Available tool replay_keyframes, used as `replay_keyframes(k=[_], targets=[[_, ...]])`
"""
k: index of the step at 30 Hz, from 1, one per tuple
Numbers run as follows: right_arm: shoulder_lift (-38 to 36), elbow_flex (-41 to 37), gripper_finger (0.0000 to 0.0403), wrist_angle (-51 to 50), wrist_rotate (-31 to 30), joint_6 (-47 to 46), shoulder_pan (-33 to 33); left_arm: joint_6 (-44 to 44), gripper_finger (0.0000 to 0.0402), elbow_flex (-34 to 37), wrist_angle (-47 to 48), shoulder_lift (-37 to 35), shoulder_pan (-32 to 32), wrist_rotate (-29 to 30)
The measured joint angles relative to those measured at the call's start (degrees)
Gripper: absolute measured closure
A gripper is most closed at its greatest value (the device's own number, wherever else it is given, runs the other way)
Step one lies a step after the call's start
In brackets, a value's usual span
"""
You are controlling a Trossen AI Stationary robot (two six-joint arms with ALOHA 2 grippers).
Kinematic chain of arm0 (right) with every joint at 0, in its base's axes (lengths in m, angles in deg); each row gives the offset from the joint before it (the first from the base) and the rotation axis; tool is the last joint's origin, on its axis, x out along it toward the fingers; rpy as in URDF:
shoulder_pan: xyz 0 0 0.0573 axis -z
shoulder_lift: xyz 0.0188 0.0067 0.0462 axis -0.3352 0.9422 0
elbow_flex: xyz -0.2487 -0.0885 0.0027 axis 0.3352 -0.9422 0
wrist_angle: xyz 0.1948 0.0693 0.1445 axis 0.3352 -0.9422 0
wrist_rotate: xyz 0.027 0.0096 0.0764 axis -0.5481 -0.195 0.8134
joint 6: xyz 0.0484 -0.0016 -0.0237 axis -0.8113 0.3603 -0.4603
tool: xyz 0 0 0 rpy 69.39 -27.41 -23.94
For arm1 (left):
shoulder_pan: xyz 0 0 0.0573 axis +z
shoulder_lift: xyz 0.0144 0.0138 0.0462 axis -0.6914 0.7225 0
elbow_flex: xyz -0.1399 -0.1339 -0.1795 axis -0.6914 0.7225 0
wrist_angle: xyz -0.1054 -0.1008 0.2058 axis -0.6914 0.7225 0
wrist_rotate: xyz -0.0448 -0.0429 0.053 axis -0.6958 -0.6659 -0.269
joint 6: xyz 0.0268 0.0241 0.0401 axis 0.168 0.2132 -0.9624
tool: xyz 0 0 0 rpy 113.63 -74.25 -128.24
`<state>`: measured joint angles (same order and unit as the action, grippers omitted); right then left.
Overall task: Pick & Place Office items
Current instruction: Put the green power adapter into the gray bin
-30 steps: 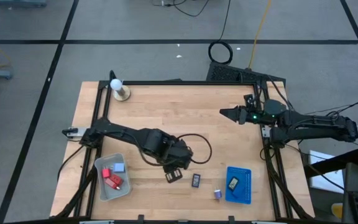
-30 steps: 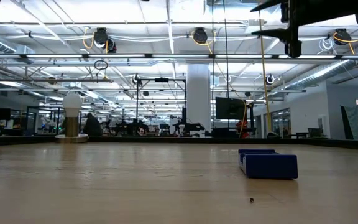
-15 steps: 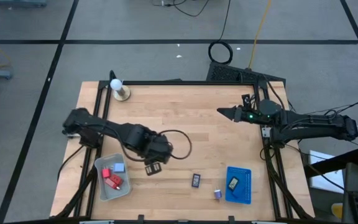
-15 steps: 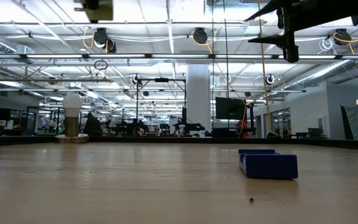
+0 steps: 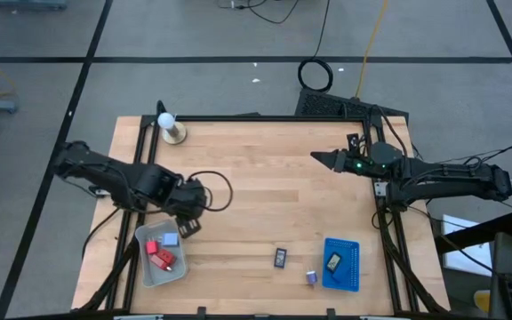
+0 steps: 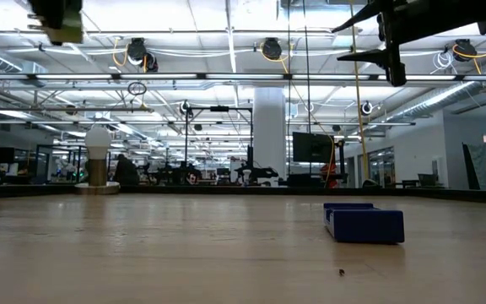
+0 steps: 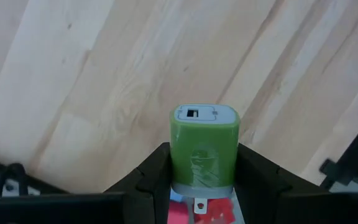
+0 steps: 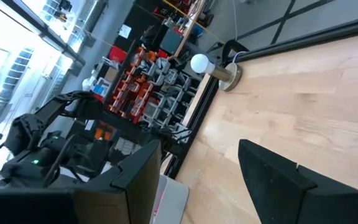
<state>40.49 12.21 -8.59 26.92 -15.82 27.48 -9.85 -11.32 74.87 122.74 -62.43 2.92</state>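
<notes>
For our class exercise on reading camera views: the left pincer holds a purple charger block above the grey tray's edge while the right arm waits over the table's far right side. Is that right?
Not quite. The block in the left pincer is green with a white end, not purple, as the left wrist view shows: the green charger block sits between the fingers. The rest holds: it is above the grey tray's edge, and the right pincer waits over the far right side.

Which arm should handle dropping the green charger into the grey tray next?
Left. The left gripper already holds the green charger and sits at the grey tray's edge, with red pieces visible just below it. The right gripper is open, far across the table.
</notes>
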Motion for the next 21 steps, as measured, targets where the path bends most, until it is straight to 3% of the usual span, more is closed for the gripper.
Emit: replay_keyframes(k=[13, 21], targets=[[0.0, 0.0, 0.0193, 0.0, -1.4, -0.1, 0.0, 11.0, 0.0267, 17.8, -4.2, -11.5, -5.4, -4.4], [0.0, 0.0, 0.0193, 0.0, -1.5, -0.1, 0.0, 20.9, 0.0267, 23.9, -6.2, -16.0, -12.0, -5.0]])
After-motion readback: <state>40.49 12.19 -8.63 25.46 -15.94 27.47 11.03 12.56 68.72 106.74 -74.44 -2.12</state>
